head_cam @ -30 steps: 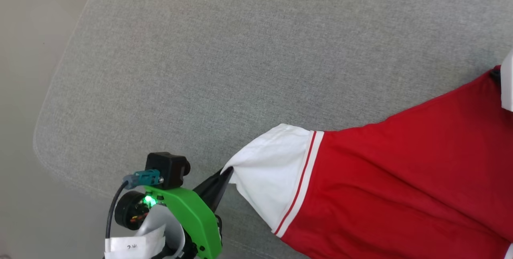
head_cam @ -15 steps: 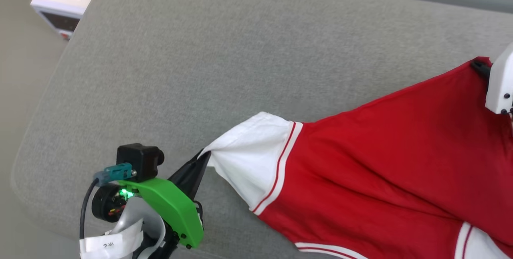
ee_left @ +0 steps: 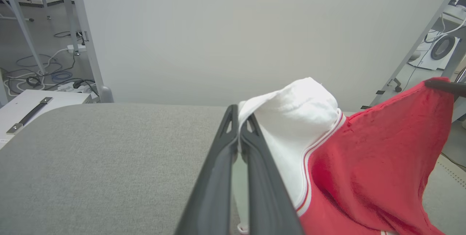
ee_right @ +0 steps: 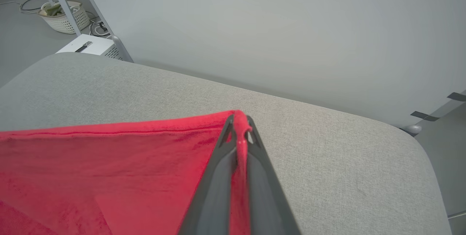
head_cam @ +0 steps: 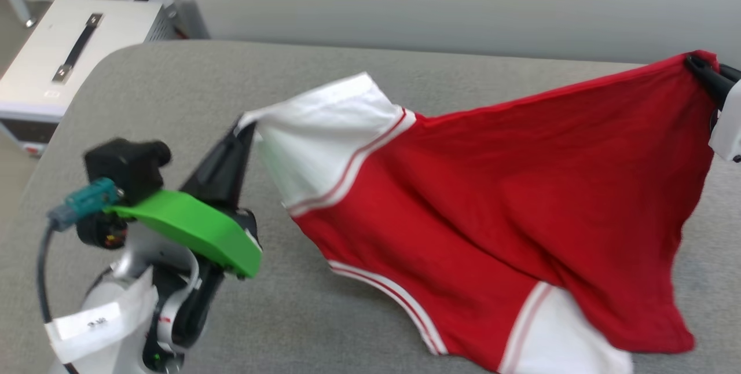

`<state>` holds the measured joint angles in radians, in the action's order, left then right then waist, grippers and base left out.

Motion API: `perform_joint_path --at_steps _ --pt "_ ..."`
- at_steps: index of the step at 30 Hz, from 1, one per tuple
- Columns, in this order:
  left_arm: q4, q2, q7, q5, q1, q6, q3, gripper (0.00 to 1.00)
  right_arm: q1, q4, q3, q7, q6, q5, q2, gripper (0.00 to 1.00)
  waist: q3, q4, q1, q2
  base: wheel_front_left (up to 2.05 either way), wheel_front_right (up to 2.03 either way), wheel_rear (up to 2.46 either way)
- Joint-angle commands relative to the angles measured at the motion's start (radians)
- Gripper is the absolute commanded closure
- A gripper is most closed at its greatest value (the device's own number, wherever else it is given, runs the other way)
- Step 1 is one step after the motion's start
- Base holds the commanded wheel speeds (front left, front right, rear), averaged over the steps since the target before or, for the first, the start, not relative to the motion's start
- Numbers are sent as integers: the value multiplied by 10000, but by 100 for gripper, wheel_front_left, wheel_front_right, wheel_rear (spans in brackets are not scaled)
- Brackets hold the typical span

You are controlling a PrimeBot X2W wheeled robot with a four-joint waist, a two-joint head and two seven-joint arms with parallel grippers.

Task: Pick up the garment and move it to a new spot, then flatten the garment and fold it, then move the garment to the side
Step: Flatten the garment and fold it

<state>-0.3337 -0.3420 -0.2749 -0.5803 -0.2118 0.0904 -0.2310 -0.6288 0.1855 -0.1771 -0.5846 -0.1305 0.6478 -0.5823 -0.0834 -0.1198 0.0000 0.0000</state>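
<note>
The garment (head_cam: 492, 189) hung above the grey cushion (head_cam: 173, 84), low edge maybe touching. The left gripper (head_cam: 242, 129) pinched its white sleeve, the right gripper (head_cam: 697, 64) a red corner. Soft and floppy, it wanted corner holds.

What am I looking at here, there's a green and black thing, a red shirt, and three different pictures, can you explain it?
One two-armed robot took all three pictures. The one with the green part comes from its head, looking down at a grey padded surface. That green-and-black part is its left arm, ending in the left gripper: two long dark fingers pinched on the white sleeve of the garment, a red jersey. At the far right, the right gripper pinches a red corner. The other two pictures come from a camera on each wrist, looking along that gripper's fingers, so they show the same two pinches close up. The jersey hangs stretched between them, its lower part sagging toward the surface.
</note>
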Motion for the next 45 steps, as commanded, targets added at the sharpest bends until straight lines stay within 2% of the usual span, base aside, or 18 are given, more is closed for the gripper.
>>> perform_joint_path --at_steps 1,13,20,28,32,37,45 --pt "-34 42 169 137 -361 99 126 100 201 -192 32 71 -2 43 -14 100 521 539 0 0 0 0 0" --pt "-276 -79 925 712 -2041 355 784 100 609 -2286 834 -243 -2 -101 189 100 881 1286 0 0 0 0 0" --pt "-455 -460 1147 947 -2730 303 1165 100 529 -3046 1291 -460 -2 -211 333 100 877 1677 0 0 0 0 0" --pt "-648 -1115 1200 1237 -3806 -24 1416 100 145 -3473 1606 -321 -2 -357 347 100 423 1861 0 0 0 0 0" --pt "-446 -1459 1063 1322 -4568 -322 1374 100 -176 -3538 1695 -195 -2 -388 312 100 -24 1849 0 0 0 0 0" --pt "121 -1810 927 1429 -5717 -745 1214 100 -854 -3409 1797 51 -2 -514 276 100 -831 1804 0 0 0 0 0" --pt "1129 -2037 818 1555 -7746 -1389 799 100 -2560 -2771 1758 528 -2 -816 299 100 -2581 1755 0 0 0 0 0"
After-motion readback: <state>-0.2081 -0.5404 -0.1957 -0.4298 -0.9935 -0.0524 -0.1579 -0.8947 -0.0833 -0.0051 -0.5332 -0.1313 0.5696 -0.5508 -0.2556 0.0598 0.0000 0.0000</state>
